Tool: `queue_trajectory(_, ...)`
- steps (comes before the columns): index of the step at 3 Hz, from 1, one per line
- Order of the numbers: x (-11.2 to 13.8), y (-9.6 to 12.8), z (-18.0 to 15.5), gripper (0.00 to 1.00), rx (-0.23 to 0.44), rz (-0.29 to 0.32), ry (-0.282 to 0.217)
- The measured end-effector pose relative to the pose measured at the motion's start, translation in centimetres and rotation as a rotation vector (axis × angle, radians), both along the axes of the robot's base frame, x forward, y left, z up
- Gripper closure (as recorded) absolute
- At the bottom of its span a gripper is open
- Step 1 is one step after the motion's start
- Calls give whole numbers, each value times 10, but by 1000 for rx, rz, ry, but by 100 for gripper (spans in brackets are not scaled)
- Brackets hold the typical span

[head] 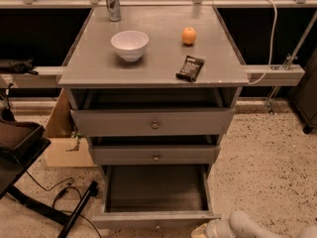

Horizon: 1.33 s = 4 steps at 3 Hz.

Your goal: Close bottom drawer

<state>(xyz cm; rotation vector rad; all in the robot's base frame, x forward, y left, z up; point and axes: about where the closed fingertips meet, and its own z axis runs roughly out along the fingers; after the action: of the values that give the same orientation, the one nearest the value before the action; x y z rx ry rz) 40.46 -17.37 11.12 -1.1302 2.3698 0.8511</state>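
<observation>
The jaws sit at the very bottom edge of the camera view, and I cannot tell whether they are open or closed. Only the pale, rounded end of the gripper (210, 229) shows there. It is low over the speckled floor, just beside the right front corner of the bottom drawer (148, 218).

That drawer is pulled far out of the grey cabinet, well beyond the two above it. Its long shallow box lies open to the camera, showing a flat grey floor and thin grey side walls. The front panel is narrow and low and reaches almost to the bottom edge of the view.

The middle drawer (154, 155) and the top drawer (153, 122) each carry a small round metal knob, and both stand slightly out from the frame. What they hold is hidden.

On the grey surface (99, 71) stands a white bowl (130, 44), with only part of its inside visible. A can (113, 3) stands behind it, an orange (188, 35) lies to the right, and a dark packet (190, 68) lies near the front edge. A cardboard box (62, 143) stands on the floor beside the cabinet's left side.
</observation>
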Motion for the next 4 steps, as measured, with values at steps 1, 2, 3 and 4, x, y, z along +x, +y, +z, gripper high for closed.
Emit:
queue_trajectory(1,31,-4,6,100,-5,-2,-39)
queue_trajectory(2,65,26,17,100,46,41,-75)
queue_trajectory(3,62,26,17,100,46,41,-75)
queue_trajectory(4,95,19,21,100,48,23,-116)
